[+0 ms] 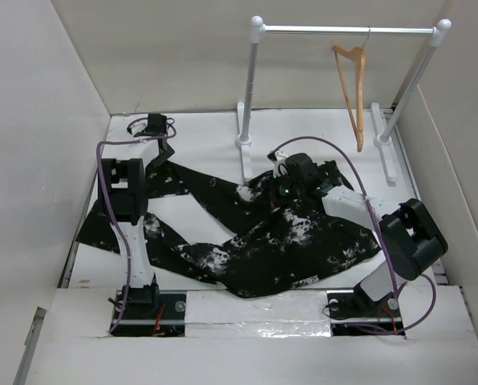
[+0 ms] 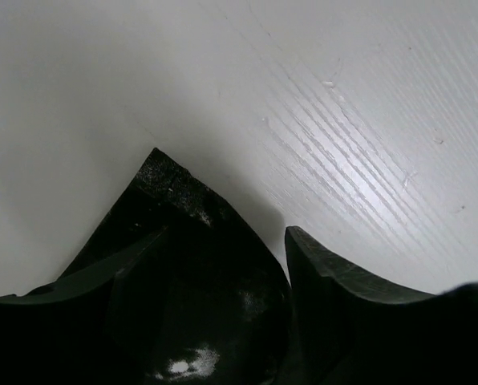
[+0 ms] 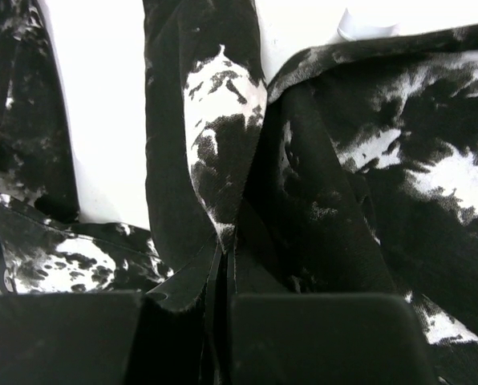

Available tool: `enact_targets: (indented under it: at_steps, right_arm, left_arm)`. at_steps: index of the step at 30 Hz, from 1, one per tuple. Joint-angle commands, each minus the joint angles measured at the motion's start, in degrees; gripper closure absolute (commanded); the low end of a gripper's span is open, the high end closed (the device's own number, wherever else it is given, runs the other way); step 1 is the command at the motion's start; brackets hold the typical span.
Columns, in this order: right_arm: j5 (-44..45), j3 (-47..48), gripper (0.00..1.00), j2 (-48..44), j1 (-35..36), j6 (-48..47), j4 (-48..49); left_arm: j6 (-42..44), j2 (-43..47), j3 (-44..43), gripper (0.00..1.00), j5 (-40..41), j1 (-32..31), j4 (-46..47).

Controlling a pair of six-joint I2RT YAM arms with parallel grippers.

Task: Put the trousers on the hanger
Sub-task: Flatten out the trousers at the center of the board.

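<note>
1. The trousers [image 1: 303, 241] lay spread across the middle of the white desk [image 1: 199, 132]. They were soft black cloth flecked with ragged white splashes, creased and bunched near the waist.
2. One leg ran in a long strip toward the far-left corner of the desk. The other lay folded toward the near-left edge, and the wide upper part reached toward the right edge.
3. The left gripper [image 1: 165, 151] sat at the far-left corner, over the end of the long leg. In the left wrist view a pointed fold of the black cloth [image 2: 167, 192] stood up between the two dark fingers [image 2: 343, 281], not yet clamped, over the faintly grained desk top.
4. The right gripper [image 1: 277, 167] sat near the middle of the desk, by the foot of the rack's left post. In the right wrist view its two blocky black pads [image 3: 311, 337] were pressed almost together, pinching a thin ridge of the cloth.
5. The hanger [image 1: 353, 88], a light-brown wooden triangle with a thin metal hook, hung from the silver rail of the white rack [image 1: 343, 30] at the far-right side of the desk, well apart from the trousers
</note>
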State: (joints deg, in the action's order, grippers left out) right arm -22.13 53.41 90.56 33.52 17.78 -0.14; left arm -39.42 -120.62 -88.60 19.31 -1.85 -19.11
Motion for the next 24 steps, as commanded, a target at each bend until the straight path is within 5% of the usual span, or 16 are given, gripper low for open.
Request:
enact_targets:
  at_steps: [1, 4, 9, 15, 20, 24]
  right_arm:
    - [-1.51, -0.76, 1.00, -0.04, 0.67, -0.20, 3.39]
    - [-1.69, -0.85, 1.00, -0.39, 0.67, -0.03, 3.66]
    - [-1.25, -0.23, 1.00, -1.97, 1.28, 0.15, 2.87]
    - [0.07, 1.95, 1.00, -3.64, 1.29, 0.06, 1.55]
    - [0.69, 6.62, 1.00, -4.61, 1.29, 1.81, 1.72]
    - [-0.46, 8.55, 1.00, -3.12, 2.43, 2.96, 2.52]
  left_arm:
    - [0.92, -0.41, -2.63, 0.49, 2.66, -0.52, -2.51]
    - [0.84, -0.84, -2.98, 0.59, 3.19, -0.53, -2.07]
    - [0.22, -0.23, -4.04, 1.00, 0.74, -0.53, 0.47]
    - [0.83, 4.15, -7.64, 1.00, -3.13, -0.53, 1.36]
    - [0.49, 16.44, -10.37, 1.00, -9.10, 1.93, 5.66]
    - [-0.31, 31.82, 3.12, 1.00, -10.71, 5.88, 22.38]
